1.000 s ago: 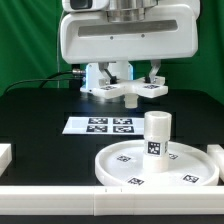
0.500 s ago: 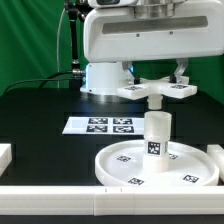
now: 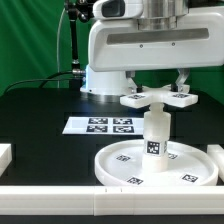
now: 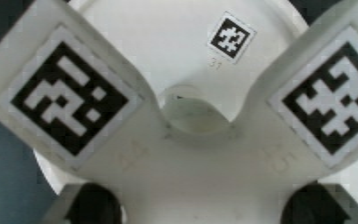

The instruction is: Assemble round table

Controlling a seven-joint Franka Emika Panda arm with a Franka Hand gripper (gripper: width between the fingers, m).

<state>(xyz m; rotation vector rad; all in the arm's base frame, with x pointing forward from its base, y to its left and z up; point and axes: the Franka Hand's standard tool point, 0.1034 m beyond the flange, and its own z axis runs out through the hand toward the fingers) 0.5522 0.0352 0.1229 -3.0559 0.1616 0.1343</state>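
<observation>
The large round rimmed disc lies on the black table at the front right of the exterior view, with tags on its face. The short thick cylinder stands upright on its middle. My gripper is shut on the cross-shaped piece and holds it level just above the cylinder's top. In the wrist view the cross-shaped piece fills the frame with two tagged arms, its centre peg over the cylinder, and the disc lies below. My dark fingertips press the cross from both sides.
The marker board lies flat on the table behind and to the exterior view's left of the disc. A white block sits at the left edge. A white rail runs along the front. The arm's base stands at the back.
My gripper has carried the cross-shaped piece toward the exterior view's right and forward, from near the arm's base to a spot right over the cylinder.
</observation>
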